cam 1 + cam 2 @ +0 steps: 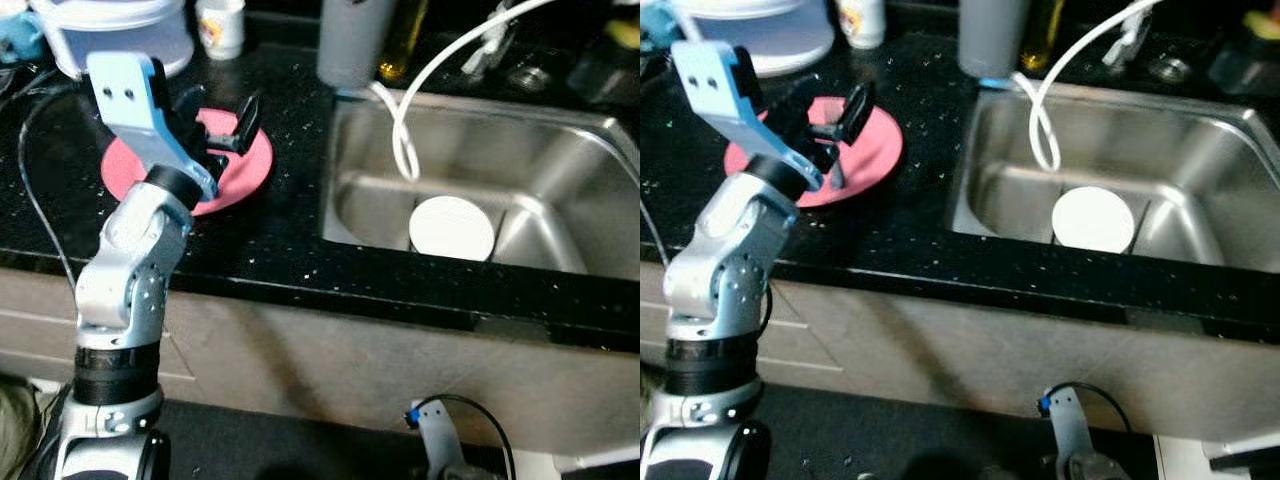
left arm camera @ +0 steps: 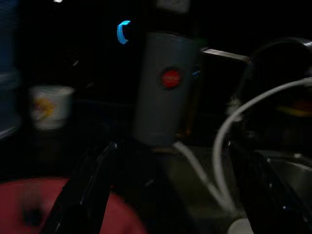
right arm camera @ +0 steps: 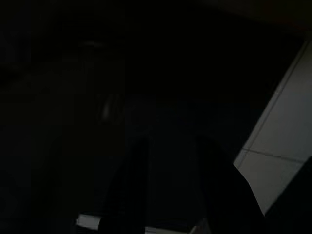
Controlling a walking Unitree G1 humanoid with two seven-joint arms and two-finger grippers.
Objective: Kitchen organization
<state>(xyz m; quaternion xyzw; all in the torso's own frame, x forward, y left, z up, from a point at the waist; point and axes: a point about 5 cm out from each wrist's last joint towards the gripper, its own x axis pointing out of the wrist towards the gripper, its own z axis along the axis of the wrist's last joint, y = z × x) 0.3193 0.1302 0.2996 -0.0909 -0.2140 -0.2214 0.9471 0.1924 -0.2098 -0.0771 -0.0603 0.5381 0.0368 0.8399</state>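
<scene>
A pink plate [image 1: 245,170] lies flat on the black speckled counter [image 1: 250,250], left of the steel sink [image 1: 560,160]. My left gripper [image 1: 218,125] hovers well above the plate, open, its black fingers spread with nothing between them. From the left wrist view the plate's rim [image 2: 19,204] sits below the fingers [image 2: 83,195]. A round white plate [image 1: 452,228] rests on the sink floor. My right arm [image 1: 432,430] hangs idle below the counter front; its wrist view is nearly black.
A grey tumbler [image 1: 352,40] with a red dot stands at the sink's back left corner, an oil bottle [image 1: 403,40] beside it. A white hose [image 1: 405,130] loops into the sink. A printed white cup [image 1: 221,28] and a lidded tub [image 1: 110,35] stand behind the pink plate.
</scene>
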